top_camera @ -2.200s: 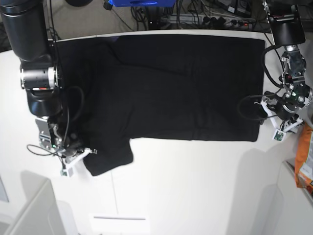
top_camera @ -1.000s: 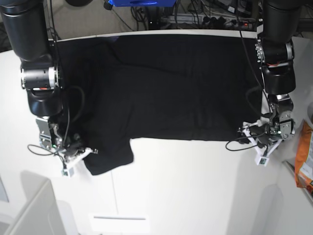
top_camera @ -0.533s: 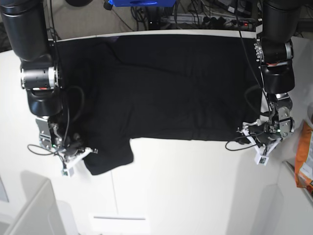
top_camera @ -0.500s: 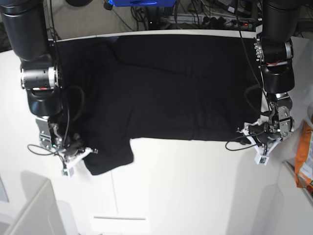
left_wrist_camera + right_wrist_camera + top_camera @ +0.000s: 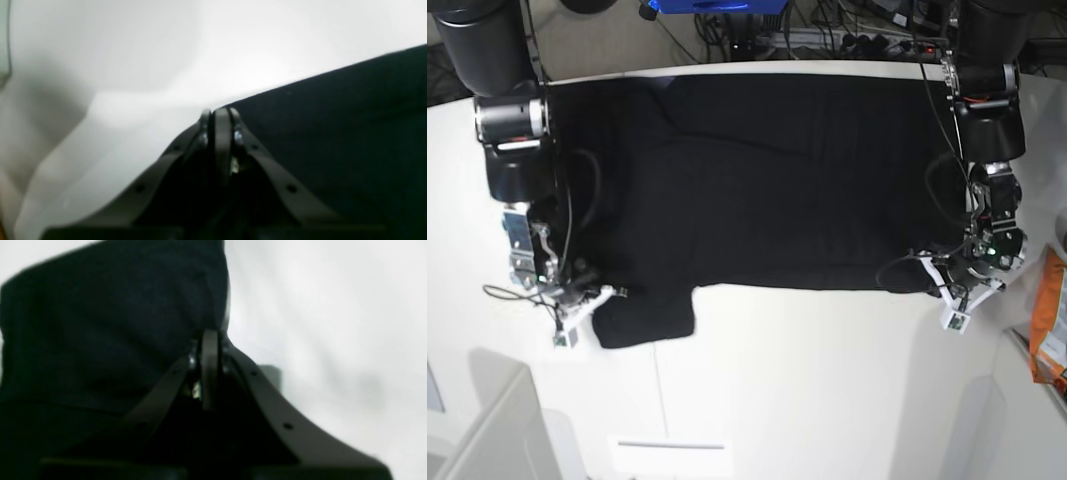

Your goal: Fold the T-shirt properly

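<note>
My left gripper (image 5: 954, 283) sits at the near right corner of the T-shirt (image 5: 777, 180). On the left wrist cam its fingers (image 5: 218, 126) look pressed together right at the hem corner, so I'd guess it's pinching cloth, but the view is too blurry and I can't tell for sure. Same with the right gripper (image 5: 587, 305) at the near left sleeve: fingers (image 5: 209, 350) read as closed against the sleeve edge, grip unconfirmed.

The shirt lies flat on the white table (image 5: 807, 390), long axis running left to right, body stretching away from both grippers toward the far edge. So the next fold means carrying the near edge away from me, each arm on its own corner.

No containers here, just an orange packet (image 5: 1049, 325) off to the right.
</note>
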